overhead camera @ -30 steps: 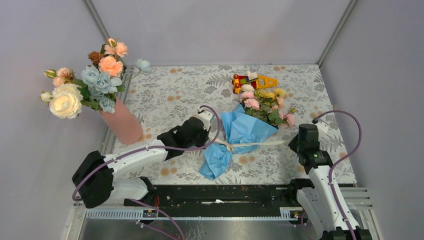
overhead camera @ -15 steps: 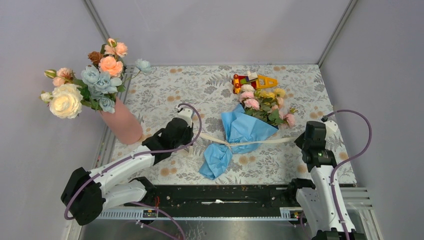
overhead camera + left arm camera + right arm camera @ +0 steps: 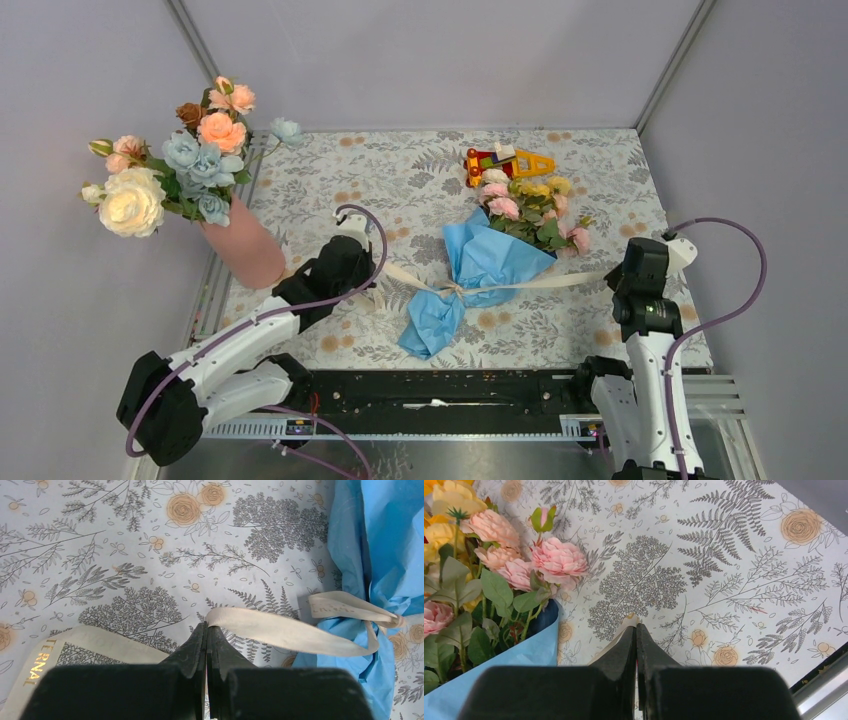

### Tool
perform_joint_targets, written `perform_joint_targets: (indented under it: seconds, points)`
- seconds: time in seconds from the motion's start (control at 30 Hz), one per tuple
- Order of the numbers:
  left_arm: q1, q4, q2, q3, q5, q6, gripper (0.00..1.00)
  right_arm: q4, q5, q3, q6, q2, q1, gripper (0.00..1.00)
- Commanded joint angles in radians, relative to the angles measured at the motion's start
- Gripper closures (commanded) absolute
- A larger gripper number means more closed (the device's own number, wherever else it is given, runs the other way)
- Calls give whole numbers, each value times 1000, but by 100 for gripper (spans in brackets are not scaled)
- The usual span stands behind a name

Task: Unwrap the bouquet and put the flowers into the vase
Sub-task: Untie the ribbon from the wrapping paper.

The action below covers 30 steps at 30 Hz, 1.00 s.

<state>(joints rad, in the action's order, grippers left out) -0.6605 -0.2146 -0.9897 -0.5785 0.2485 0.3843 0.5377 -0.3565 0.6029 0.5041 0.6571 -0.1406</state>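
step: untying the ribbon (image 3: 520, 286) on the bouquet (image 3: 492, 255)
left gripper (image 3: 206, 630): pinching one ribbon end
right gripper (image 3: 636, 631): pinching the other end
next: pull apart until the knot (image 3: 452, 291) slips

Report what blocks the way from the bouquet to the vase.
The left arm lies between the bouquet and the vase, its pincer shut on the ribbon. Larger blooms already fill the vase mouth.

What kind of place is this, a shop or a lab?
Likely a robot lab cell: left arm and right arm bolted to a black rail, bare grey walls, a bouquet on patterned cloth.
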Motion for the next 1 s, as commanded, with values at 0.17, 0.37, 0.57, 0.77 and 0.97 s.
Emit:
perform_joint_targets:
  seconds: [0.17,0.37,0.57,0.77,0.97]
  points:
    - [36,-20,49,9,57,48,100,12,-82,71,-26,-15,-27,100]
    - [49,-50,66,14,93,78,100,21,-129,107,-30,-22,-38,100]
    - [96,-70,96,28,89,117,100,27,-194,162,-42,-34,-43,100]
    - [127,-76,123,25,81,121,100,43,-269,215,-63,-46,-48,100]
    - [143,-83,143,20,73,130,100,49,-335,261,-79,-75,-50,100]
